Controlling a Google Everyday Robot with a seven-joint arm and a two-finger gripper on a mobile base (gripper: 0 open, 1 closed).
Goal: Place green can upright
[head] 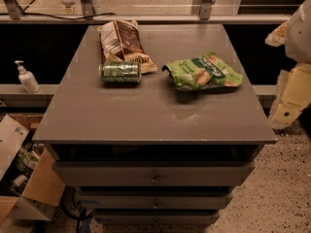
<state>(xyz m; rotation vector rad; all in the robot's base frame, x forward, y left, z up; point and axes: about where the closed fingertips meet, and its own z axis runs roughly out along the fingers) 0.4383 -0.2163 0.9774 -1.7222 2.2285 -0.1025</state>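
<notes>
Drawers (154,174) aside, the sideways green can (120,72) at 11 o'clock could get rolled away if clipped by the gripper (286,33) at 2 o'clock, which is open.

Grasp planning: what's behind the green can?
A crinkly brown snack bag lies behind the shiny green metal can; the can covers its near corner. Tool sits at far right.

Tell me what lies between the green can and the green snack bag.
Camera view: part of the brown snack bag and bare tabletop between green can and green snack bag; the gripper hangs beyond its right edge.
</notes>
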